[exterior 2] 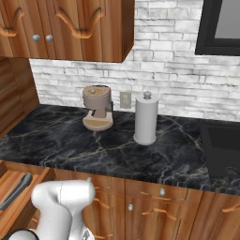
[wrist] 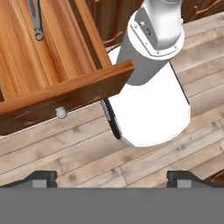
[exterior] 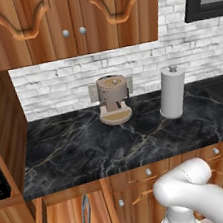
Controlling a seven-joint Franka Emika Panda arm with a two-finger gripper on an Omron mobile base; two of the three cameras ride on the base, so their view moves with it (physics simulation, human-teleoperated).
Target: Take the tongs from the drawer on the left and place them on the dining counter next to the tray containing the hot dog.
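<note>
The drawer (exterior: 62, 222) stands pulled open at the lower left, under the black counter. The slim grey tongs (exterior: 86, 216) lie lengthwise inside it. From the right base the open drawer (exterior 2: 43, 177) sits at the bottom left with the tongs (exterior 2: 16, 190) on its wood floor. In the hand view the drawer front (wrist: 65, 98) with its round silver knob (wrist: 61, 113) crosses the upper left, and one end of the tongs (wrist: 36, 19) shows at the top. My gripper (wrist: 112, 178) is open and empty, out in front of the drawer above the plank floor. The dining counter and the tray are out of view.
A coffee machine (exterior: 114, 100) and a paper towel roll (exterior: 172, 93) stand on the black marble counter (exterior: 88, 147) over drawers and cabinet doors. Wall cabinets (exterior: 69, 18) hang above. A dark appliance (exterior 2: 220, 28) is at the upper right.
</note>
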